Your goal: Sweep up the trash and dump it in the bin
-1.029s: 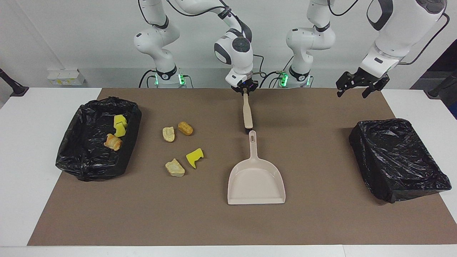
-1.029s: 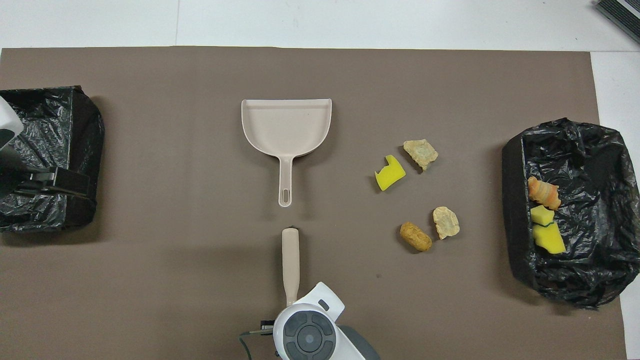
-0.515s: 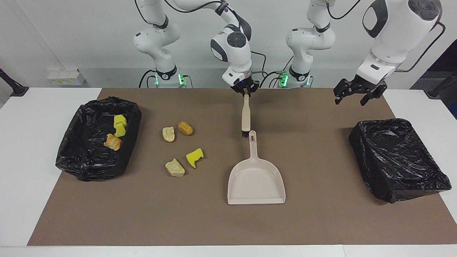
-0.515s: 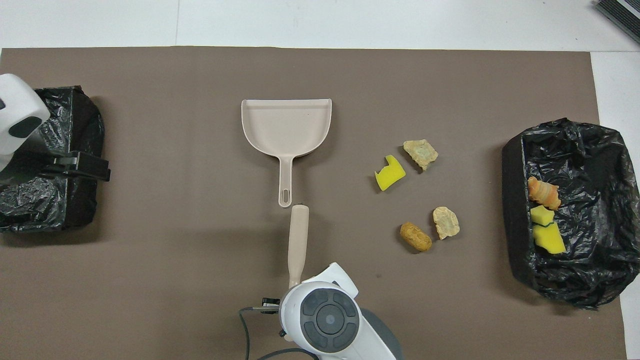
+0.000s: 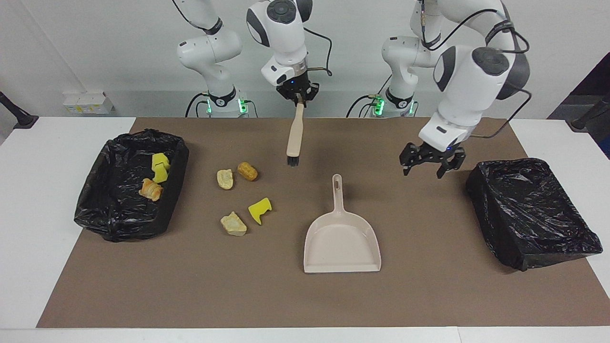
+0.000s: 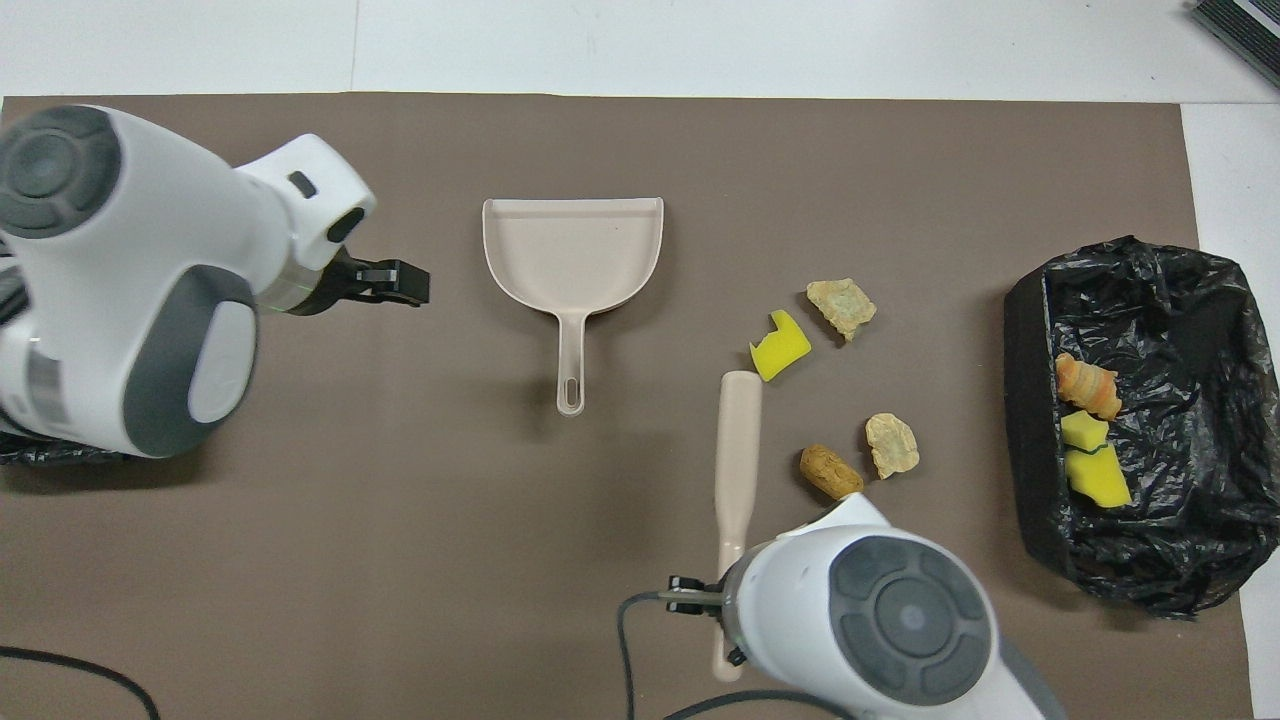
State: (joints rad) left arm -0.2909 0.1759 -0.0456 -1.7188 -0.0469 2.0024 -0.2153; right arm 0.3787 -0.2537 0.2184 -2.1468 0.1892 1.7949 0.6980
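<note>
Four bits of trash lie on the brown mat: a yellow sponge chunk and three bread pieces. A croissant-like piece and two yellow sponge chunks lie in the black-lined bin at the right arm's end. My right gripper is shut on the handle of the beige brush, which hangs bristles down over the mat beside the loose trash. My left gripper is open and empty over the mat beside the dustpan.
A second black-lined bin stands at the left arm's end, with nothing visible in it. The beige dustpan lies flat mid-mat, its handle pointing toward the robots. The brown mat covers most of the white table.
My right gripper has lifted the brush and carried it from the dustpan's handle toward the loose trash. My left gripper has come down and moved from its end of the table toward the dustpan.
</note>
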